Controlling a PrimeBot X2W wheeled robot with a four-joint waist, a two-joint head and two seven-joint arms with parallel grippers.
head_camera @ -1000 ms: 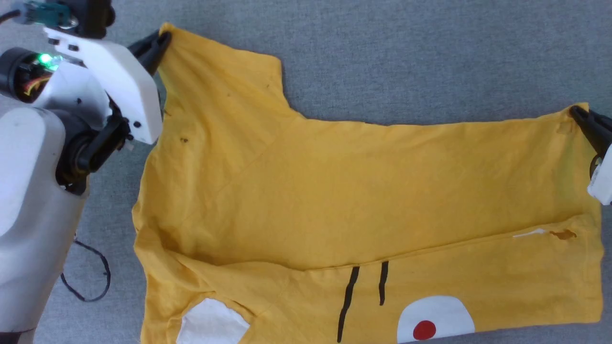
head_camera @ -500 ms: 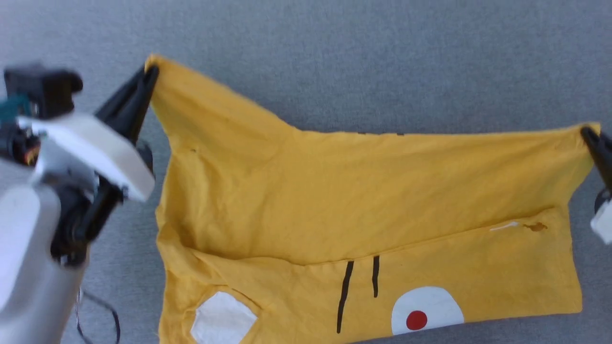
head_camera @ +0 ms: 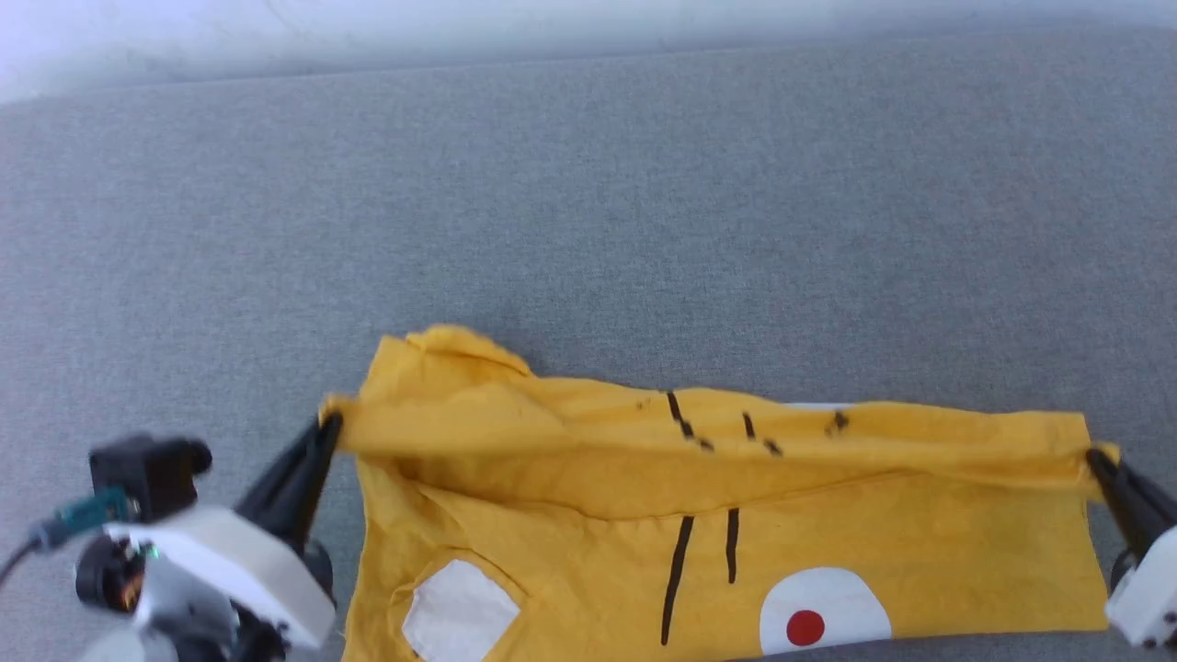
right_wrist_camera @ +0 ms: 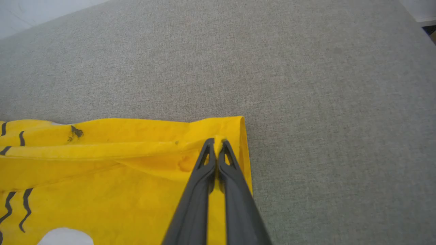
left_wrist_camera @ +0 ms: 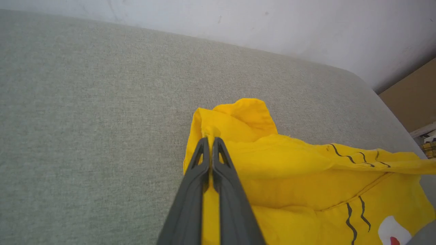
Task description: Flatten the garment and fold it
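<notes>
Drawn nearer, the thin bright yellow T-shirt (head_camera: pixel 828 515) is stretched crosswise, its ends pinched by the left gripper (head_camera: pixel 331 425) and right gripper (head_camera: pixel 1094 456).

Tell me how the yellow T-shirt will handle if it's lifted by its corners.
Likely floppy: the T-shirt sags and folds between the left pincer and right pincer. Probably light, since thin fingertip pinches hold it. It may crumple when released.

A T-shirt (head_camera: pixel 717 515) lies on a fabric-covered surface (head_camera: pixel 588 230), its far edge lapped over its middle (left gripper (head_camera: pixel 329 425) pinching the left corner, right gripper (head_camera: pixel 1092 455) the right), with a wall (head_camera: pixel 276 28) behind.
</notes>
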